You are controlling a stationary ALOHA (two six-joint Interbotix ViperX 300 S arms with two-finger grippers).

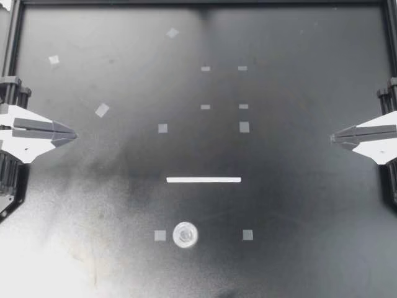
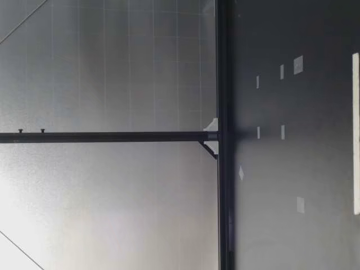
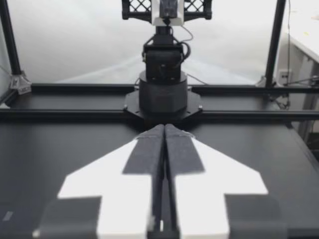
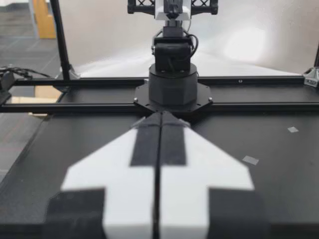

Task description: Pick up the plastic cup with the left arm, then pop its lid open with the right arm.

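Observation:
My left gripper [image 1: 73, 134] rests at the table's left edge, shut, with nothing between its fingers. My right gripper [image 1: 334, 137] rests at the right edge, also shut and empty. In the left wrist view the left gripper [image 3: 164, 128] has its fingers pressed together and points across the table at the other arm's base [image 3: 163, 94]. The right wrist view shows the same for the right gripper [image 4: 161, 115], facing the opposite base [image 4: 173, 89]. A small round clear object [image 1: 185, 235] lies near the table's front middle, far from both grippers.
A white strip [image 1: 203, 180] lies across the table's middle, also seen in the low view as a white strip [image 2: 355, 132]. Several small grey tape squares [image 1: 162, 128] dot the black table. A black frame rail [image 2: 222, 135] borders the table's far side.

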